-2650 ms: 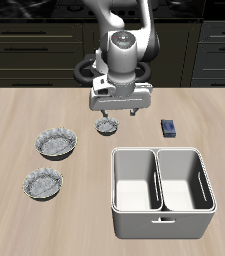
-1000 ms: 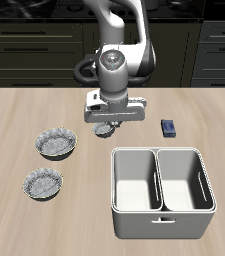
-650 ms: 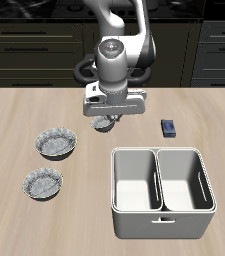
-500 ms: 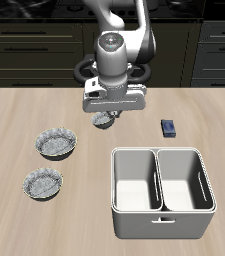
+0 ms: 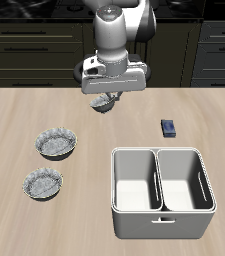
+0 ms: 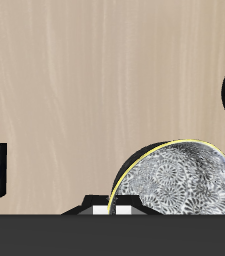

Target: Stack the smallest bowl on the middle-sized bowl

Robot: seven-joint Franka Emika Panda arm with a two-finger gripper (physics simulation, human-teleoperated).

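Upper centre of the exterior frame, the gripper [image 5: 106, 98] is pinched on the rim of the smallest bowl [image 5: 103, 105], which hangs clear of the wooden table [image 5: 44, 110]. The wrist view shows that bowl [image 6: 179, 180] tipped on edge, speckled grey inside with a thin yellow rim. I'd worry it could swivel or slip, since only a narrow rim is pinched. The middle-sized bowl [image 5: 42, 184], pale and shallow, sits low in the frame near the front edge; the larger bowl [image 5: 56, 143] just behind it could be mistaken for the target.
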